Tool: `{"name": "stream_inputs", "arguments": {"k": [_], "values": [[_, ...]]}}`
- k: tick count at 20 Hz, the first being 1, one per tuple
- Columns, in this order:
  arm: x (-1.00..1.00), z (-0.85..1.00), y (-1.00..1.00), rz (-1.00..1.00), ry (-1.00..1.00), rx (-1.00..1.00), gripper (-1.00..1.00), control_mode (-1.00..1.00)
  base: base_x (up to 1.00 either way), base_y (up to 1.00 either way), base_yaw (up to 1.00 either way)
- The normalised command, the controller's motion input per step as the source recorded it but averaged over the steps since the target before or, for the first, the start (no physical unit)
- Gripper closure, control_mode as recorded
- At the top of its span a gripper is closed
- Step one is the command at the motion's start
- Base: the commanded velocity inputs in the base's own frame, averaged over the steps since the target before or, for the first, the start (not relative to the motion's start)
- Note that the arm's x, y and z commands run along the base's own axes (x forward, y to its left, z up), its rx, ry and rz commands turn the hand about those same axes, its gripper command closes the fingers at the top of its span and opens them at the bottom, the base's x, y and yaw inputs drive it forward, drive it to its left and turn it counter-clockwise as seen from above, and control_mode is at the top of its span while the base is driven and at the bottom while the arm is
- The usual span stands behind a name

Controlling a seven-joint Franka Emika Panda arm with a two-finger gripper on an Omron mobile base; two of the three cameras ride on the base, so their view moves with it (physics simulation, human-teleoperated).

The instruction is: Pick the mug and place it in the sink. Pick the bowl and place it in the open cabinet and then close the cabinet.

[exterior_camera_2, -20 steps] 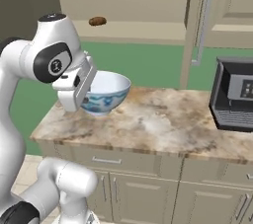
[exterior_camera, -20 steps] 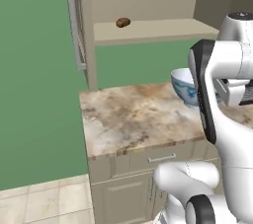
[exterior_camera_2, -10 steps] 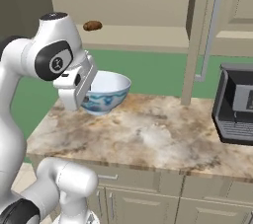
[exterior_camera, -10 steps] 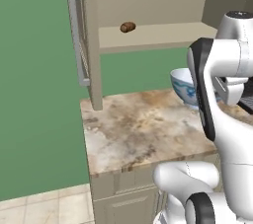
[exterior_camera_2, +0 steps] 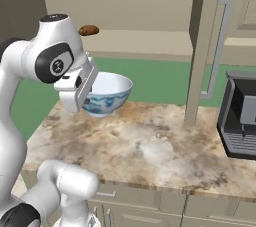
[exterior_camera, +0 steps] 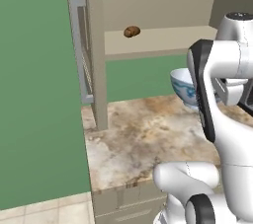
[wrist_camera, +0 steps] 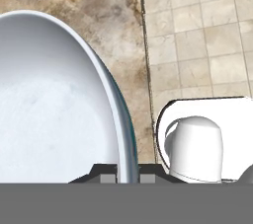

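Both small dark fingers [wrist_camera: 109, 176] are pinched on the rim of the bowl [exterior_camera_2: 106, 93], one inside and one outside its white wall, as the hand view shows at its bottom edge. Held by the gripper [wrist_camera: 126, 174], the white bowl with blue markings hangs in the air above the marbled brown counter [exterior_camera_2: 150, 146], upright, in front of the open beige cabinet [exterior_camera: 99, 50]. A small brown lump [exterior_camera: 131, 31] lies on the cabinet's inner shelf [exterior_camera: 163, 40], higher than the bowl. At the counter's right end stands a dark grey appliance [exterior_camera_2: 241, 121].
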Motion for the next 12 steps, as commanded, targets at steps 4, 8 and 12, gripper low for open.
{"name": "stream_inputs", "arguments": {"k": [4, 8, 12], "values": [[0.00, 0.00, 0.00, 0.00, 0.00, 0.00, 1.00, 1.00, 0.31, -0.06, 0.00], [0.00, 0.00, 0.00, 0.00, 0.00, 0.00, 1.00, 1.00, 0.00, -0.10, 0.00], [0.00, 0.00, 0.00, 0.00, 0.00, 0.00, 1.00, 1.00, 0.00, -0.09, 0.01]]}}
